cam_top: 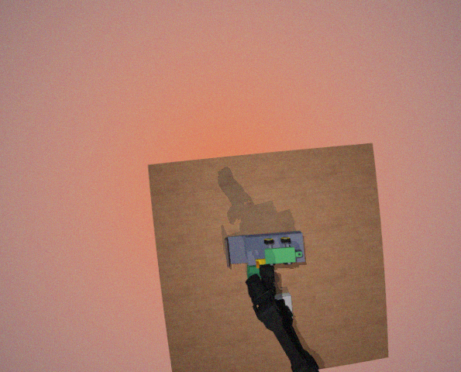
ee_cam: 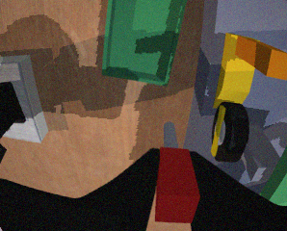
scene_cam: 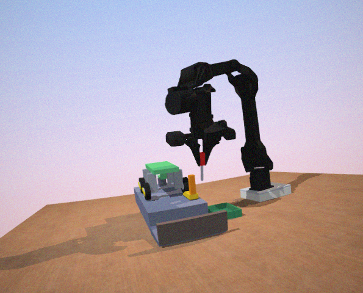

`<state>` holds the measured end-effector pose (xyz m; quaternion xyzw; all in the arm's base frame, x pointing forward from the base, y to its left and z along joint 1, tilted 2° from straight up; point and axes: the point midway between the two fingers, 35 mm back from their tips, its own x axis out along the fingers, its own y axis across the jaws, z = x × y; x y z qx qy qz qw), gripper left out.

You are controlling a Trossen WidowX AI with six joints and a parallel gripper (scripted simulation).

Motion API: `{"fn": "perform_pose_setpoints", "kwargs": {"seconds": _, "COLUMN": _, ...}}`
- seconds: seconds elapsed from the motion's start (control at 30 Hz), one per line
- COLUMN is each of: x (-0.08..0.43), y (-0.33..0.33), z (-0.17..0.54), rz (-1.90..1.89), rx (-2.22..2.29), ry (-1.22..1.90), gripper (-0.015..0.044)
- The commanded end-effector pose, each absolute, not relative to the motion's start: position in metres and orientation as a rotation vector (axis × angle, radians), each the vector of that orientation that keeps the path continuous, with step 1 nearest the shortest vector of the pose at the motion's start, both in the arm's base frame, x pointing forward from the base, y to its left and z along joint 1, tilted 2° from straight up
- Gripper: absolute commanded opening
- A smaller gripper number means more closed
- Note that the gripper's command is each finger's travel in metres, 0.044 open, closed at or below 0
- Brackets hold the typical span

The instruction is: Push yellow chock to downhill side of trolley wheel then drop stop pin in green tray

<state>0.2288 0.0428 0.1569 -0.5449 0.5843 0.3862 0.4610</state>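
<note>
My gripper (scene_cam: pixel 202 162) (ee_cam: pixel 171 158) is shut on the stop pin (scene_cam: pixel 202 157) (ee_cam: pixel 177 190) by its red head. The grey shank points down, free in the air, beside the ramp on the tray's side and above the table. The green trolley (cam_top: pixel 280 255) (scene_cam: pixel 161 166) stands on the ramp. The yellow chock (cam_top: pixel 260 262) (scene_cam: pixel 191 185) (ee_cam: pixel 237 77), orange handle upright, sits on the ramp at the downhill side of a near wheel (ee_cam: pixel 236 132), and looks in contact with it. The green tray (cam_top: pixel 252 270) (scene_cam: pixel 237 212) (ee_cam: pixel 134 78) lies beside the ramp and looks empty; the arm partly covers it in the top view.
The blue-grey ramp (cam_top: pixel 236 249) (scene_cam: pixel 175 209) has a dark end board (scene_cam: pixel 192 229) at its low end. The trolley's body and the chock's tall handle rise beside the gripper's side of the ramp. The arm's pale base (cam_top: pixel 287 303) (scene_cam: pixel 258 196) (ee_cam: pixel 34 98) stands beyond the tray.
</note>
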Motion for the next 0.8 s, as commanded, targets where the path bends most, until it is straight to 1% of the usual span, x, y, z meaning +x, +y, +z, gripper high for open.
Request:
{"fn": "perform_pose_setpoints", "kwargs": {"seconds": 0.0, "x": 0.231, "y": 0.061, "z": 0.154, "rz": 0.954, "rx": -1.337, "ry": 1.437, "gripper": 0.0000}}
{"fn": "perform_pose_setpoints", "kwargs": {"seconds": 0.2, "x": 0.233, "y": 0.081, "z": 0.151, "rz": 0.956, "rx": -1.335, "ry": 1.436, "gripper": 0.0000}}
{"fn": "perform_pose_setpoints", "kwargs": {"seconds": 0.37, "x": 0.233, "y": 0.081, "z": 0.151, "rz": 0.960, "rx": -1.339, "ry": 1.433, "gripper": 0.0000}}
{"fn": "perform_pose_setpoints", "kwargs": {"seconds": 0.77, "x": 0.232, "y": 0.079, "z": 0.151, "rz": 1.254, "rx": -1.541, "ry": 1.239, "gripper": 0.0000}}
